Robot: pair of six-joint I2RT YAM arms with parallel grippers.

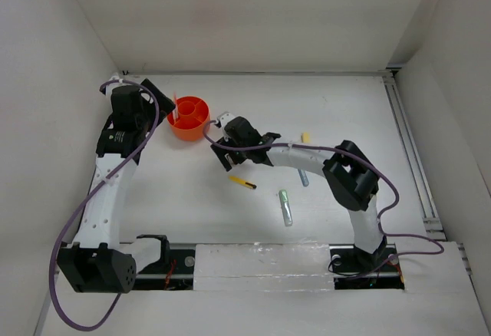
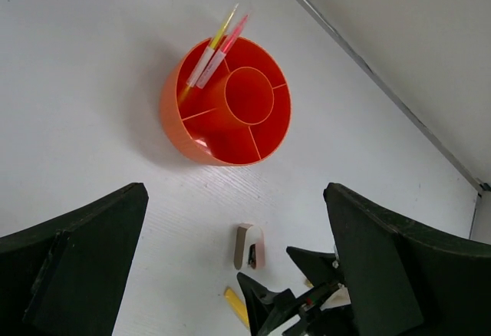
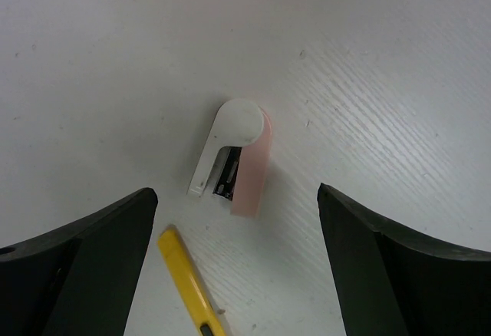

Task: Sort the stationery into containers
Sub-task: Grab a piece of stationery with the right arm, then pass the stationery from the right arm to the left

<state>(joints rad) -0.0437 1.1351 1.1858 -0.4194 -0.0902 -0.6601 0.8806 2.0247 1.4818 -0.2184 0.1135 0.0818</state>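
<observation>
The round orange cup (image 1: pixel 189 119) with inner dividers stands at the back left and also shows in the left wrist view (image 2: pixel 226 102). A yellow pen (image 2: pixel 219 37) and a pink pen (image 2: pixel 230 41) lean in one outer compartment. My left gripper (image 1: pixel 165 100) is open and empty, above and just left of the cup. My right gripper (image 1: pixel 229 127) is open and empty, right of the cup, over a small white-and-pink stapler (image 3: pixel 232 158). A yellow-black pen (image 3: pixel 188 282) lies close beside the stapler.
A grey-blue pen (image 1: pixel 303 176), a pale green pen (image 1: pixel 286 207) and a small pale yellow piece (image 1: pixel 305 137) lie on the white table under and around the right arm. White walls enclose the table on three sides.
</observation>
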